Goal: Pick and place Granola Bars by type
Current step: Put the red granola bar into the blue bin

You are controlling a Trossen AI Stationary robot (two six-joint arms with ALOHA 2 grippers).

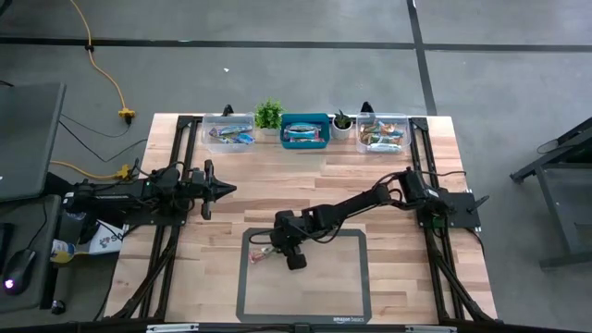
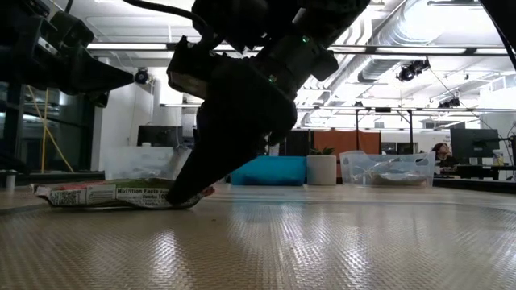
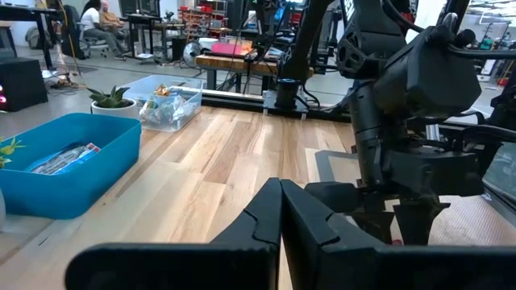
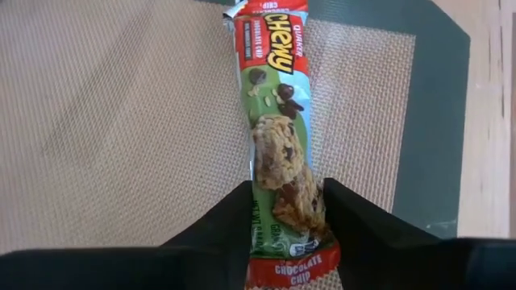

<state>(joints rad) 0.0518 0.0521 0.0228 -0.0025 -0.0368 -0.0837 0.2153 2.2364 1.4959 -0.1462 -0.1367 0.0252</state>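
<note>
A granola bar in a red and green wrapper lies flat on the grey mat, near the mat's left edge. It also shows in the high view and the low view. My right gripper reaches slanting down onto the bar's right-hand end, one finger on each long side. My left gripper waits shut and level above the table's left side, holding nothing. My right gripper has the granola bar's two long edges between its two fingers, near the end marked "chocolate chip". The fingers slant down from the table's right side and straddle the bar's width. The bar lies flat on the mat.
Along the far edge stand a clear bin with bars, a blue bin with light blue bars and another clear bin with bars. Two small potted plants stand between them. Bare wood lies between the bins and the mat.
</note>
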